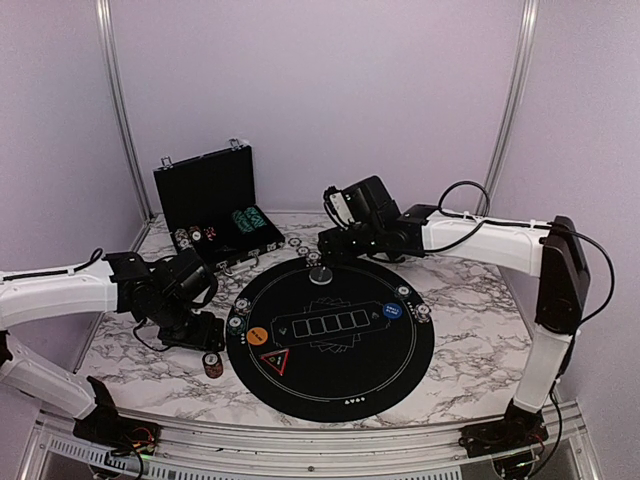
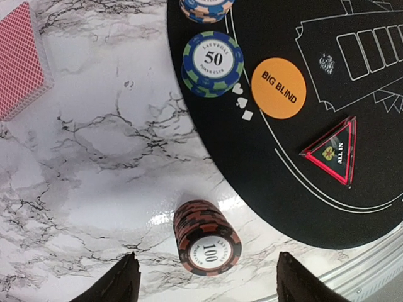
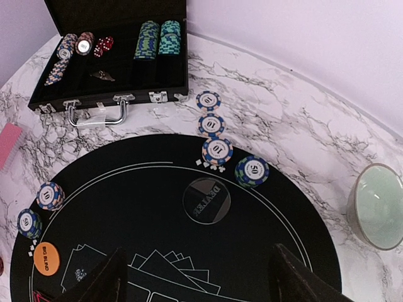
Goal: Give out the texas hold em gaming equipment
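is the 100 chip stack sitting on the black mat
No, the 100 chip stack stands on the marble table, just outside the edge of the black mat.

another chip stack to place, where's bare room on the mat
Free: the round black felt mat, near half, below the printed card boxes, right of the red triangular all-in marker. Crowded: left rim by the orange big-blind disc; far rim's striped chip stacks.

Open black case point(image 3: 113, 16) behind round black mat point(image 3: 126, 207); green bowl point(image 3: 378, 204) beside.
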### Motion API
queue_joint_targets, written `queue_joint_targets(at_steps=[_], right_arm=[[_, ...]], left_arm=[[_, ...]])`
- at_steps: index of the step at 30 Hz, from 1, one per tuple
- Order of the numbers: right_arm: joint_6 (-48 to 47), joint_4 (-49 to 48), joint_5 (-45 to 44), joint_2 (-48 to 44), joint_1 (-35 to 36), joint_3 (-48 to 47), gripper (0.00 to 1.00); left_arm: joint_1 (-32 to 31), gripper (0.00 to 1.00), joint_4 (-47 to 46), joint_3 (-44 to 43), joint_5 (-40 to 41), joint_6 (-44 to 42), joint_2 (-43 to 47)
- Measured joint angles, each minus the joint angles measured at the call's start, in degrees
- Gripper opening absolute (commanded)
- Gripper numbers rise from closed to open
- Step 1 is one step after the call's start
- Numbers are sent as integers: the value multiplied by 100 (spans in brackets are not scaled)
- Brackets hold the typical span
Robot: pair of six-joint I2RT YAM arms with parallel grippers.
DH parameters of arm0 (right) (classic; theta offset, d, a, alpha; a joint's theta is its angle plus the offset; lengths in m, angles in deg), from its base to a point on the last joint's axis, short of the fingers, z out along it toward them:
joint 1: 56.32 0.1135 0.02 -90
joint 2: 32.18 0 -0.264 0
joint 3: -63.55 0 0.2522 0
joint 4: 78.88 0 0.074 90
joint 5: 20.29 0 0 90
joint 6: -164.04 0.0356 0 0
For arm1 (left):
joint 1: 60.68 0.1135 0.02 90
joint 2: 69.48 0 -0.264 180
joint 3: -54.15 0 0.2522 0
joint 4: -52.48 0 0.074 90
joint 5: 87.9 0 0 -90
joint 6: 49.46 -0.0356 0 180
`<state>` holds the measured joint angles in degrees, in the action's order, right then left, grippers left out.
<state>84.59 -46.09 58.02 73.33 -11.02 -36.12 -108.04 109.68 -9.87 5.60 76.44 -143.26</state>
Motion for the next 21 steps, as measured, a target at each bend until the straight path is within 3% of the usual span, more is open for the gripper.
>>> queue_joint_targets(at_steps=[21], right_arm=[[48,-166,-149,-162,-20,262,74]], left_arm=[[-542,72,323,42,157,-332,-883]])
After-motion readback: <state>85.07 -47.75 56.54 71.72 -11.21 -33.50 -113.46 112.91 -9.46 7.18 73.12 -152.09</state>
